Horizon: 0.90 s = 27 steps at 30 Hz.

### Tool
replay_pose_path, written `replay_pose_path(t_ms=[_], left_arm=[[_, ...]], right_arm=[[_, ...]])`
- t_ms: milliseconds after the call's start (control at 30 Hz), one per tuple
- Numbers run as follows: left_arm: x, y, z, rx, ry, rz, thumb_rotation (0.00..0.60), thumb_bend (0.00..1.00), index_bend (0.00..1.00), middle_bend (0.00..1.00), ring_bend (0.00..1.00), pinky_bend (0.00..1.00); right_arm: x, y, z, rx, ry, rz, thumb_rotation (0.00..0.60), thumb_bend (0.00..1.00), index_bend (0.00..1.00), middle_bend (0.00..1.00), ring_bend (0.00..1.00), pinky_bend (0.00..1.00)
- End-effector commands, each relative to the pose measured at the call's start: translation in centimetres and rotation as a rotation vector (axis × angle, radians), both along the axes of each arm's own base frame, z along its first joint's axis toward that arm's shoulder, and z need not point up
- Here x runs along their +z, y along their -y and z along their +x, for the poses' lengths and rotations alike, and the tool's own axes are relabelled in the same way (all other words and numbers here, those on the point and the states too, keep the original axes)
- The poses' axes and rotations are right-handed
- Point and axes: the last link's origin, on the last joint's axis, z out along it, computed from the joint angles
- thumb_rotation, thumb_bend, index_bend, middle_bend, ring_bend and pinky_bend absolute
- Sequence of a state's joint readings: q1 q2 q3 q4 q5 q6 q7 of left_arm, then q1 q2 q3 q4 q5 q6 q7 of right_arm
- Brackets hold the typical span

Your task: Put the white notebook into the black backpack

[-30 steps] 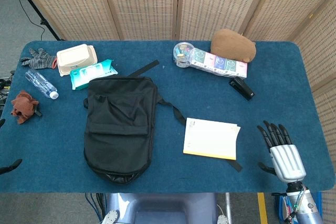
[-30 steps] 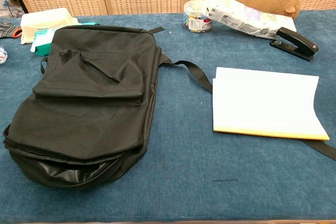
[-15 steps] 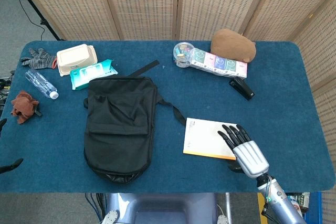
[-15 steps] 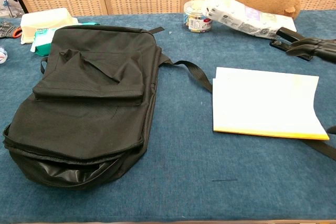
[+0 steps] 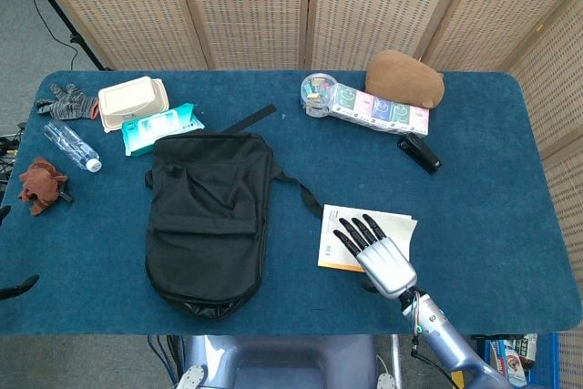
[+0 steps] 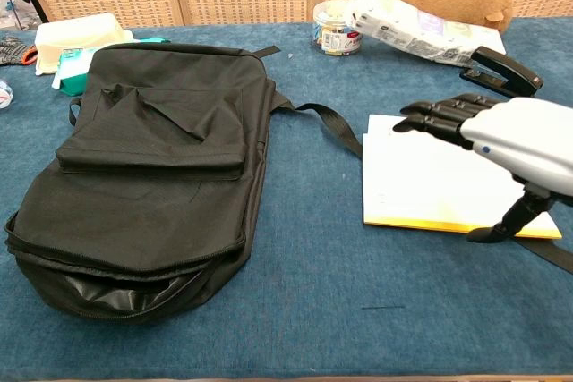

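Note:
The white notebook (image 5: 342, 230) (image 6: 416, 181) lies flat on the blue table, right of the black backpack (image 5: 208, 216) (image 6: 148, 176). The backpack lies flat with its zippered end gaping toward the table's front edge. My right hand (image 5: 375, 255) (image 6: 510, 140) hovers over the notebook with its fingers stretched out and apart, thumb hanging down near the notebook's front edge; it holds nothing. Only two dark fingertips of my left hand (image 5: 18, 289), wide apart, show at the far left edge of the head view, too little to read.
A backpack strap (image 6: 327, 123) runs toward the notebook. At the back stand a black stapler (image 5: 419, 152), a brown plush (image 5: 404, 77), a packet strip (image 5: 378, 108) and a round tub (image 5: 317, 93). At the left are wipes (image 5: 159, 127), a lunchbox (image 5: 133, 102), a bottle (image 5: 71, 146) and a brown cloth (image 5: 40, 183).
My right hand has swept from the table's right front corner leftward, and is now over the notebook. Backpack and notebook have not moved.

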<state>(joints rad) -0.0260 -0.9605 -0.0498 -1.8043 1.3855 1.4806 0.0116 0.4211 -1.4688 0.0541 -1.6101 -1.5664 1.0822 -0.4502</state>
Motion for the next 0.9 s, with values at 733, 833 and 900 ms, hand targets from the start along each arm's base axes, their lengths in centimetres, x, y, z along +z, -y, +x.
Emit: replay_pose_path(t_ms=[733, 833, 900], left_arm=[[0.4, 0.0, -0.1, 0.001, 0.021, -0.002, 0.6, 0.0, 0.0, 0.0, 0.0, 0.0], [0.4, 0.0, -0.1, 0.001, 0.021, -0.001, 0.6, 0.0, 0.0, 0.0, 0.0, 0.0], [0.4, 0.0, -0.2, 0.001, 0.022, -0.002, 0.6, 0.0, 0.0, 0.0, 0.0, 0.0]], right_arm=[[-2.4, 0.4, -2.1, 0.0, -0.108, -0.067, 0.6, 0.0, 0.11, 0.03, 0.0, 0.0], [-2.6, 0.3, -2.2, -0.002, -0.12, -0.079, 0.6, 0.0, 0.11, 0.04, 0.0, 0.0], [-2.8, 0.3, -2.3, -0.001, -0.132, -0.096, 0.6, 0.0, 0.11, 0.04, 0.0, 0.0]])
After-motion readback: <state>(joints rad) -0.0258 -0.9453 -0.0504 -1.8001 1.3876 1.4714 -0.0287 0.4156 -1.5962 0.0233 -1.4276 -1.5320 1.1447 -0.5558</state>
